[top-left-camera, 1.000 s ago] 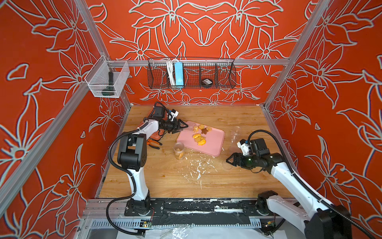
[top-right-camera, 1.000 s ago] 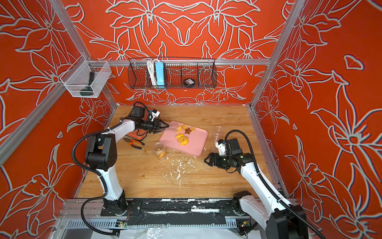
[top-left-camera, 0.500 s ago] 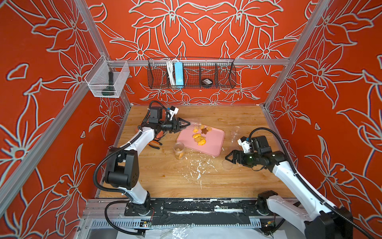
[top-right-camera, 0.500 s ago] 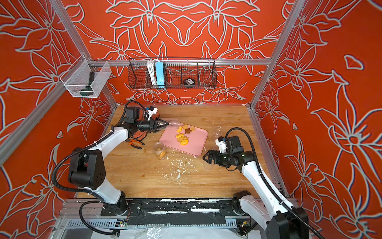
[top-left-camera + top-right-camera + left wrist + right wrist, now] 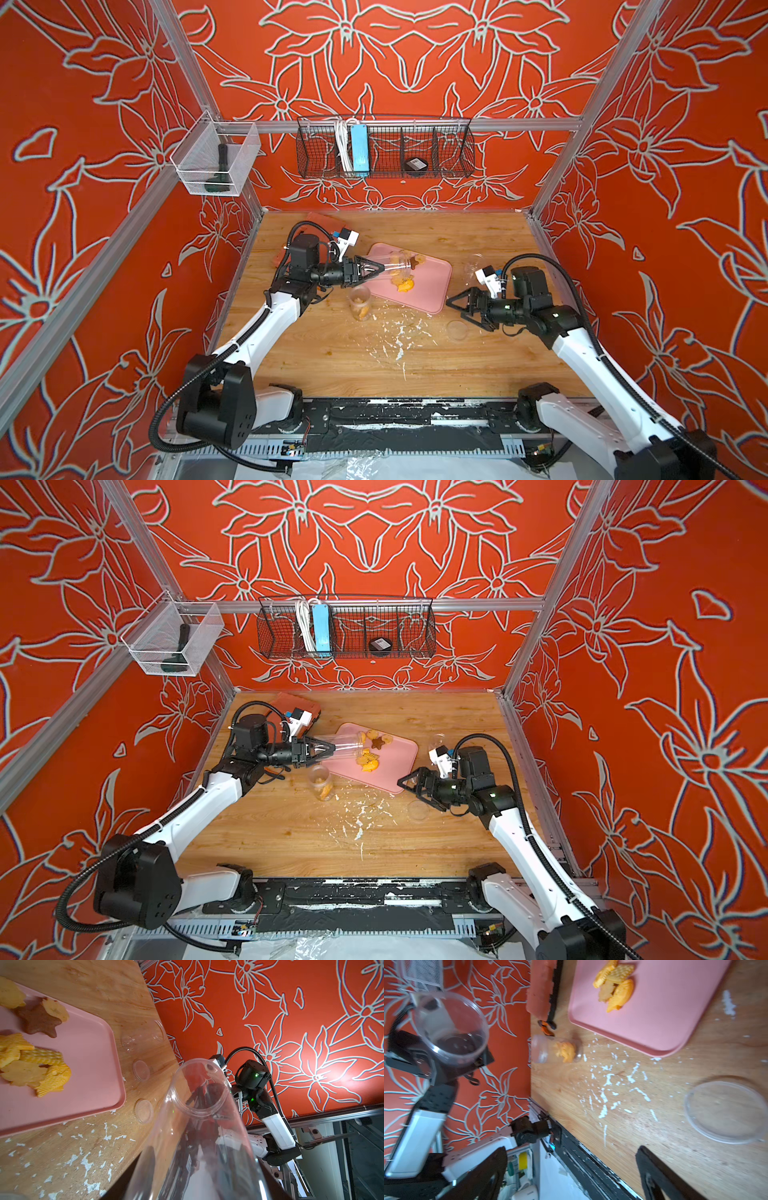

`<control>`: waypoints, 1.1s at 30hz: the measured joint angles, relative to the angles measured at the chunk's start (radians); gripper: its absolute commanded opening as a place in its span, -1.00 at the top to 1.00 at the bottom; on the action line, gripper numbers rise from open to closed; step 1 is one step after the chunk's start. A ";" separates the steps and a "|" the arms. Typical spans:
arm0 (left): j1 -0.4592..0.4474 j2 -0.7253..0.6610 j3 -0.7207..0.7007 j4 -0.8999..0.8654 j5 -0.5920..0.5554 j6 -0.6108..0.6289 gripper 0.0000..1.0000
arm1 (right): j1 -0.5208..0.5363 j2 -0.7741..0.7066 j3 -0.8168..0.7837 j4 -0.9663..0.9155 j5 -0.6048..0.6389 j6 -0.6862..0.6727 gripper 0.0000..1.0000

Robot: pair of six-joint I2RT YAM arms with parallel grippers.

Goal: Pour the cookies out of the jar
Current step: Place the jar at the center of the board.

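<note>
Top views both show an unreadably small label [image 5: 379, 644] on a black disc [image 5: 423, 166].

- The wooden table [image 5: 332, 357] carried a pink tray [image 5: 430, 291], set askew near its middle.
- A small jar [image 5: 360, 303] stood just beside the tray's near-left corner.
- White crumbs [image 5: 399, 338] were scattered in front of the tray's near edge.
- Two clear round lids [image 5: 144, 1110] lay flat off the tray's right side.
- An empty clear jar [image 5: 143, 1036] lay farther right of the tray.
- A red-brown box [image 5: 286, 702] sat behind the tray to the left, with orange-handled pliers [image 5: 547, 1029] near it.
</note>
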 measured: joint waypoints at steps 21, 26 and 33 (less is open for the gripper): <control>-0.084 -0.076 -0.064 0.183 0.008 -0.198 -0.30 | 0.024 0.061 0.065 0.316 -0.183 0.225 -0.97; -0.086 -0.076 -0.074 0.211 0.002 -0.217 -0.30 | 0.026 0.091 0.067 0.352 -0.197 0.228 -0.97; -0.119 -0.074 -0.108 0.251 -0.007 -0.245 -0.30 | 0.035 0.143 0.087 0.418 -0.226 0.248 -0.97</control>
